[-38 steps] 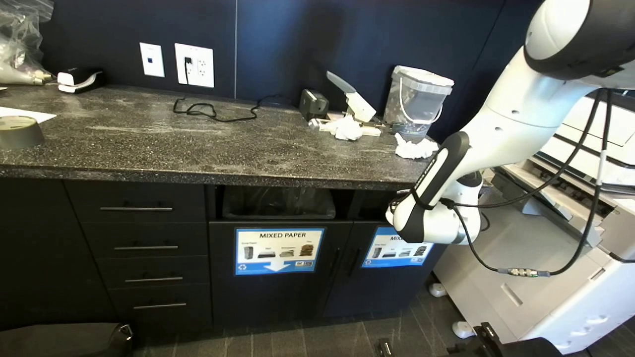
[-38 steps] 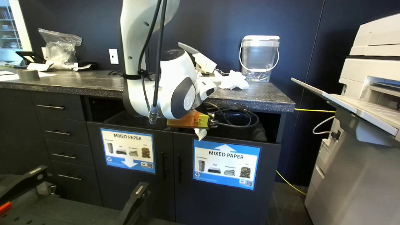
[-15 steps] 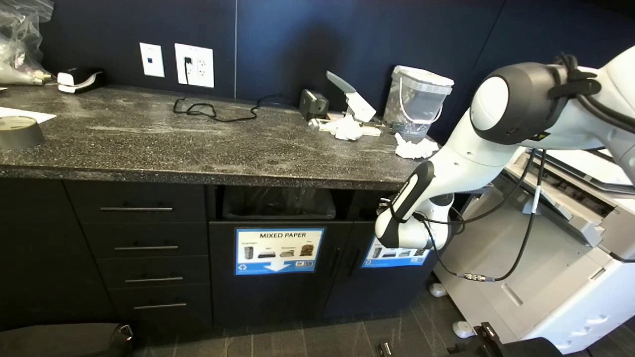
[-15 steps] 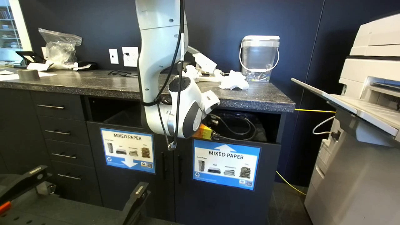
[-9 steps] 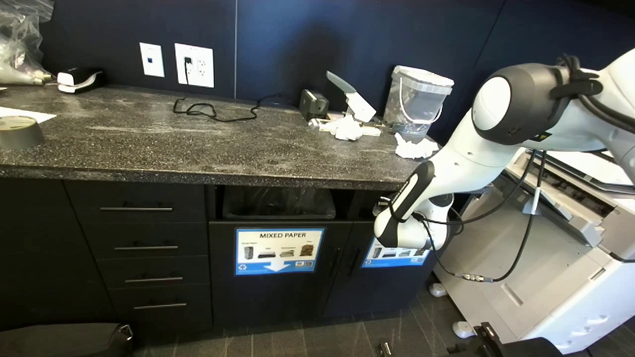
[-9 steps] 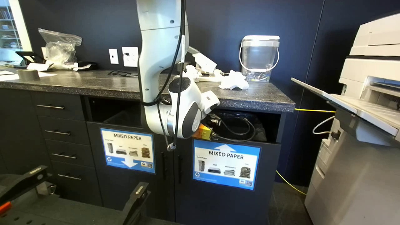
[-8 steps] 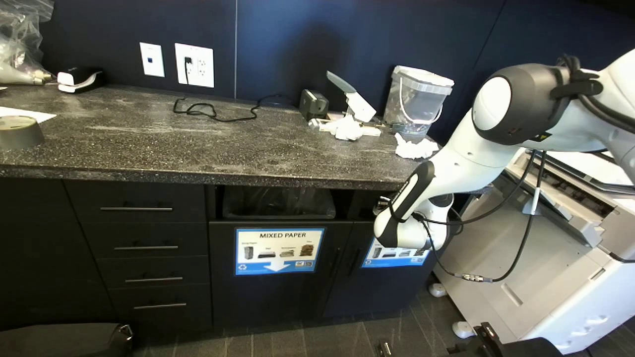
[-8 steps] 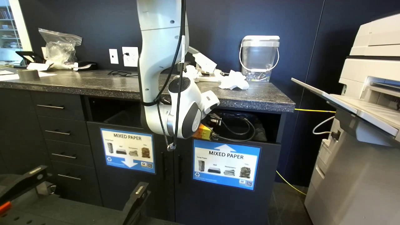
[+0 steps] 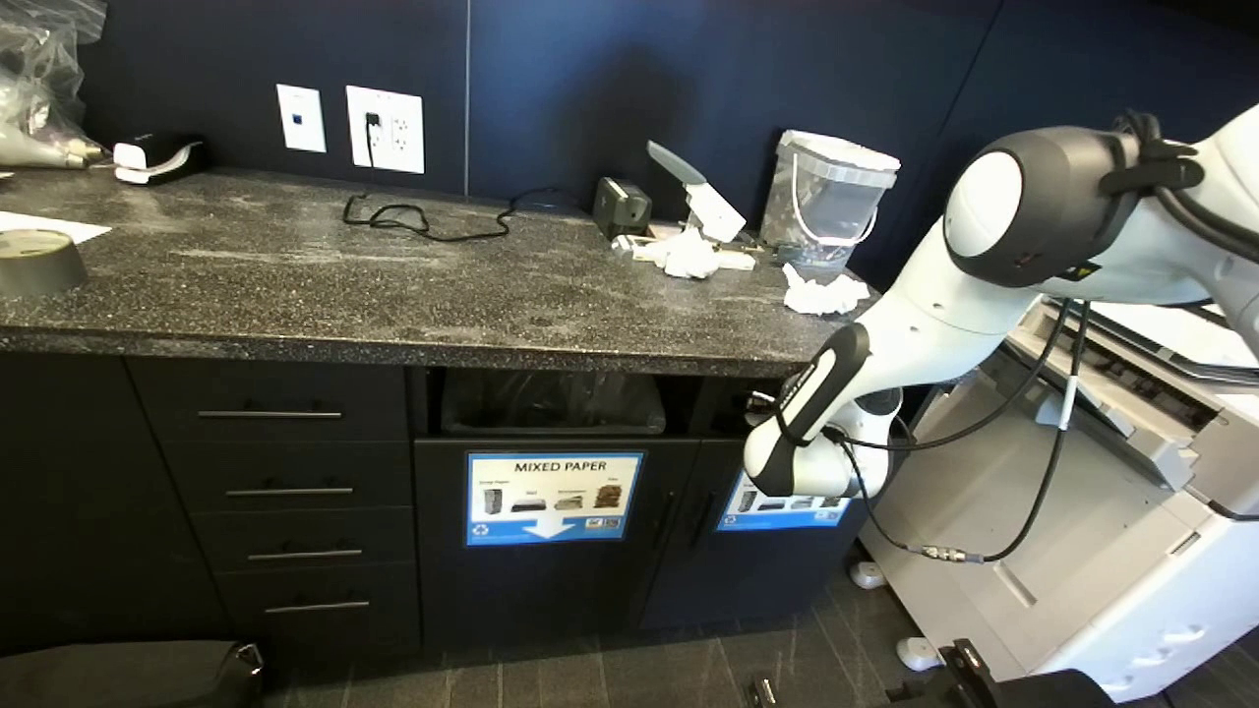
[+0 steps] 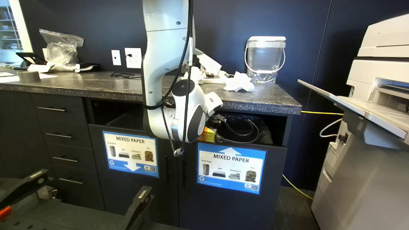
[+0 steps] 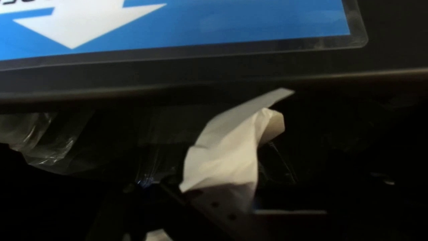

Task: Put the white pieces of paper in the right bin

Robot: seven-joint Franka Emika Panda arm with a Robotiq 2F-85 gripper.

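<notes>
One white crumpled paper (image 10: 239,82) lies on the counter's front right part, and another white paper (image 9: 689,256) lies further back beside pale tool-like parts; both show in both exterior views. A third white paper (image 11: 227,150) appears in the wrist view, touching or close by the dark fingers of my gripper (image 11: 214,201). That view stands upside down, with the blue sign at its top. My gripper reaches under the counter into the right bin (image 10: 266,134), behind the wrist in the exterior views. The jaws stand wide open and do not hold the paper.
The counter edge (image 10: 265,108) overhangs the bin opening closely above my wrist. A clear bucket (image 10: 265,59) stands at the counter's back right. Black cable loops (image 10: 255,135) hang at the gripper. The left bin (image 9: 551,429) is alongside, a printer (image 9: 1043,551) to the right.
Since the oldest frames my arm has lowered and carried the gripper into the right bin; the paper strip that hung below it no longer shows outside. In the last half second the arm shifts only slightly.
</notes>
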